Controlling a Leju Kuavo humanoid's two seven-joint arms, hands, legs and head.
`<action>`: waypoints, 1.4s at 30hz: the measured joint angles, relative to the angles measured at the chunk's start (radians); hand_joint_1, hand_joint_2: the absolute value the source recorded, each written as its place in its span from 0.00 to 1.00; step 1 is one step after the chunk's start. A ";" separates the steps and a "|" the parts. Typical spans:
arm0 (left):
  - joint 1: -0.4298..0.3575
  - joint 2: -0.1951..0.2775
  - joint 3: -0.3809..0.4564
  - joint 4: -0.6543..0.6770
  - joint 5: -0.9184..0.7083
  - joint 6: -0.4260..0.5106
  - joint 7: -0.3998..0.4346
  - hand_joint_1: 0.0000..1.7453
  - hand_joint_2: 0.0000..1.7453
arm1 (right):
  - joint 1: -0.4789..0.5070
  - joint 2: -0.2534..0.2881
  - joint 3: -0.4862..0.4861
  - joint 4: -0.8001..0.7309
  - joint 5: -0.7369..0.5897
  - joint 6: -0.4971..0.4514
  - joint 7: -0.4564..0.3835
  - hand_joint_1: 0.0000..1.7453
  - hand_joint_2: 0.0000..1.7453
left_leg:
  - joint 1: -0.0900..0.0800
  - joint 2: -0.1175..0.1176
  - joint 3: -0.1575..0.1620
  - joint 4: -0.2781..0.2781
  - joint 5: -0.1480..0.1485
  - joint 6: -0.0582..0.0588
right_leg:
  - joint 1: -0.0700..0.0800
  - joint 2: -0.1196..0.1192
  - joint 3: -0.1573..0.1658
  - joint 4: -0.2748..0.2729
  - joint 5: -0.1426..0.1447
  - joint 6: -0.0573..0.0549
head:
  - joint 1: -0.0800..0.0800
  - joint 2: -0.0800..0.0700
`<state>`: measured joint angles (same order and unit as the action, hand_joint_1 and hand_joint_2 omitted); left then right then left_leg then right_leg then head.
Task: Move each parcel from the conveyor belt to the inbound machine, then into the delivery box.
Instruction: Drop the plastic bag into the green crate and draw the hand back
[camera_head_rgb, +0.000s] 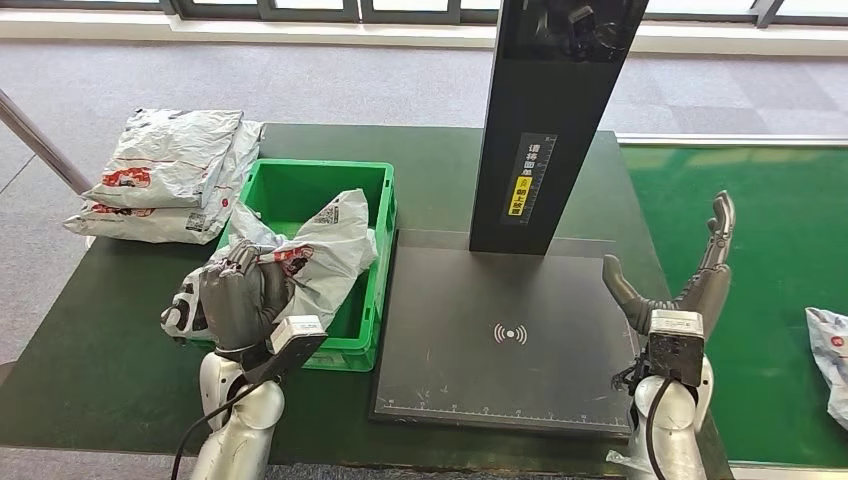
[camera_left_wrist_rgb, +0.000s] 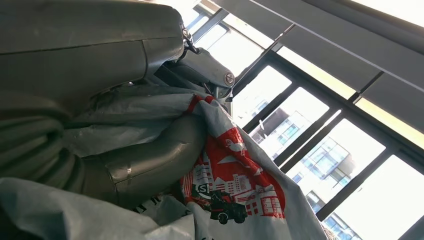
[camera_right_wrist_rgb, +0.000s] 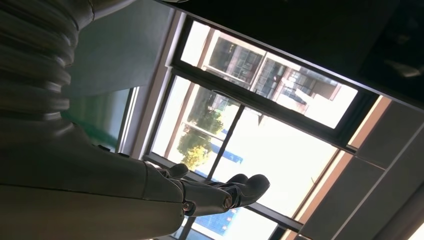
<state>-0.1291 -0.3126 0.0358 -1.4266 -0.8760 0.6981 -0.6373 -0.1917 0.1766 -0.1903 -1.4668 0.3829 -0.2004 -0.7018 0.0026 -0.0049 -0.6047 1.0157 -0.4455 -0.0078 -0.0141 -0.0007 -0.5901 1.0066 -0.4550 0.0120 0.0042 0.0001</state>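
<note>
The grey bag (camera_head_rgb: 310, 255) with red print hangs over the near edge of the green box (camera_head_rgb: 375, 215), partly inside it. The left hand (camera_head_rgb: 238, 295) holds the bag tight, with its fingers (camera_left_wrist_rgb: 150, 160) wrapped in the crumpled plastic. The box sits on a dark green table (camera_head_rgb: 90, 340), next to the black scanner plate (camera_head_rgb: 510, 335). The right hand (camera_head_rgb: 690, 270) is held up at the plate's far side, fingers spread, holding nothing. Two more bags (camera_head_rgb: 170, 175) lie stacked behind the box. Another bag (camera_head_rgb: 830, 360) lies on the green belt (camera_head_rgb: 780, 220).

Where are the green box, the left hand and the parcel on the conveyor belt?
green box (camera_head_rgb: 310, 172): head view, far rim.
left hand (camera_head_rgb: 238, 295): head view, back of hand.
parcel on the conveyor belt (camera_head_rgb: 832, 350): head view, its visible white part.
</note>
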 joint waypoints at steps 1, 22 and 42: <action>0.000 0.000 0.002 0.004 -0.010 0.000 0.003 0.81 1.00 | 0.001 0.000 0.002 0.000 -0.002 -0.002 0.000 0.00 1.00 | 0.000 0.000 0.000 0.000 0.000 0.000 | 0.000 0.000 0.000 0.000 0.000 0.000 | 0.000 0.000; -0.045 -0.006 0.004 0.086 -0.280 0.000 0.215 0.00 0.00 | -0.001 0.000 0.025 0.005 -0.006 -0.013 0.000 0.00 1.00 | 0.000 0.000 0.000 0.000 0.000 0.000 | 0.000 0.000 0.000 0.000 0.000 0.000 | 0.000 0.000; -0.035 -0.007 0.004 -0.024 -0.189 0.002 0.173 0.00 0.00 | -0.002 -0.004 0.027 0.021 0.010 -0.043 0.001 0.00 1.00 | 0.000 0.000 0.000 0.000 0.000 0.000 | 0.000 0.000 0.000 0.000 0.000 0.000 | 0.000 0.000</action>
<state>-0.1644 -0.3193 0.0397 -1.4508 -1.0655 0.6997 -0.4643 -0.1934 0.1724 -0.1636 -1.4458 0.3927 -0.2430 -0.7011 0.0026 -0.0049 -0.6047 1.0157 -0.4455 -0.0079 -0.0140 -0.0006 -0.5898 1.0066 -0.4550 0.0120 0.0043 0.0000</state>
